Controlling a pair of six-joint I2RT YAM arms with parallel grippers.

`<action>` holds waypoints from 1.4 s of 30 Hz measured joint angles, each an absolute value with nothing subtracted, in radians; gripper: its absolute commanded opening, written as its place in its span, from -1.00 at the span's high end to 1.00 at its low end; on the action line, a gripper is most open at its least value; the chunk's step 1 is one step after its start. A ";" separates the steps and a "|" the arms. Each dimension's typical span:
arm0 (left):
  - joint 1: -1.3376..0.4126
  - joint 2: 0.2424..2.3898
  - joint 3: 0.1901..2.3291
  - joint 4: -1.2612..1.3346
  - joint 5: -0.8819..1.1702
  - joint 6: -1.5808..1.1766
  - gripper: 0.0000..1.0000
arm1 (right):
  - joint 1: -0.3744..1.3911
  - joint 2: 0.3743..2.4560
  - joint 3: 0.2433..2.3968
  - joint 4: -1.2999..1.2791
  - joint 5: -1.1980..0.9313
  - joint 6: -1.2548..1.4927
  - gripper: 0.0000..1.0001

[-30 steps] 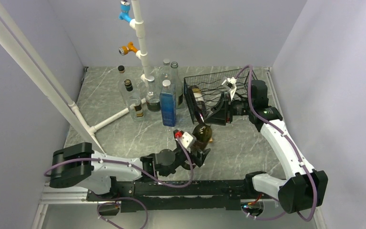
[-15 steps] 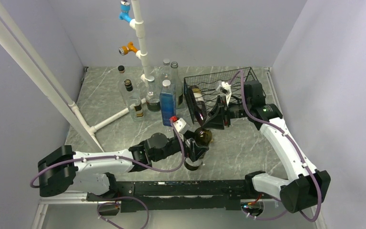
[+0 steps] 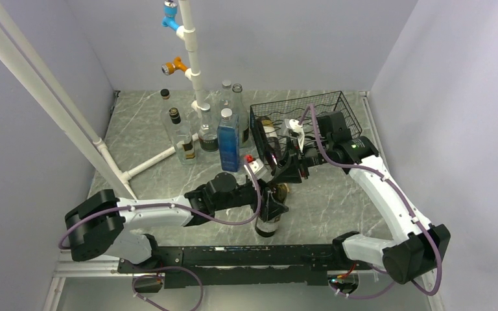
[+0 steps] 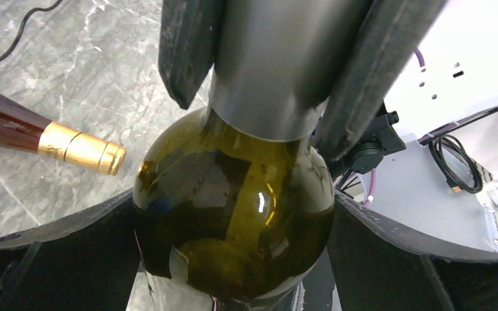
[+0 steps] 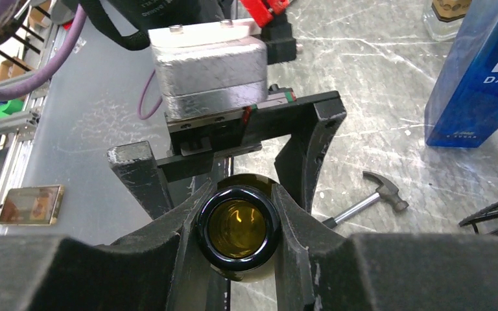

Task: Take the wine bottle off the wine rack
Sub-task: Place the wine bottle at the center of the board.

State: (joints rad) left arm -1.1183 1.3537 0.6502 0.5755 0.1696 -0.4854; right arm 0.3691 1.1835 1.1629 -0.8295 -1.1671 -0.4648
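Clamps right jaws on the bottle [image 4: 233, 220] neck; spreads left jaws wide around its body below, contact unclear. Holds it upright over the bench [image 3: 337, 194], off the rack [image 3: 337, 110] behind the right jaws. Lacks, seemingly, only set-down and release.

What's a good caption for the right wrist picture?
Right gripper pinches the bottle by its neck; open left gripper straddles it.
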 measured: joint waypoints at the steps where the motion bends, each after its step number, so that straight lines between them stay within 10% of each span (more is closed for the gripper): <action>1: -1.116 1.362 0.650 0.585 0.181 -0.488 -0.99 | 0.372 1.184 1.163 -0.836 -1.167 -0.475 1.00; 6: -1.109 1.393 0.650 0.626 0.223 -0.495 -0.62 | 0.377 1.184 1.164 -0.866 -1.166 -0.506 1.00; 13: -1.105 1.417 0.657 0.646 0.278 -0.469 1.00 | 0.381 1.184 1.164 -0.892 -1.154 -0.500 0.98; 24: -1.103 1.420 0.660 0.569 0.272 -0.456 1.00 | 0.389 1.170 1.164 -0.875 -1.176 -0.522 -0.83; 42: -1.103 1.127 0.592 0.377 0.160 -0.326 1.00 | 0.260 1.092 1.225 -1.039 -1.264 -0.732 -0.99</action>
State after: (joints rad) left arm -1.1030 1.1271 0.5922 0.3771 0.1600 -0.3256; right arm 0.2600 1.0916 1.2247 -1.0389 -1.2640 -0.7319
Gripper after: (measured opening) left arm 0.792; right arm 0.994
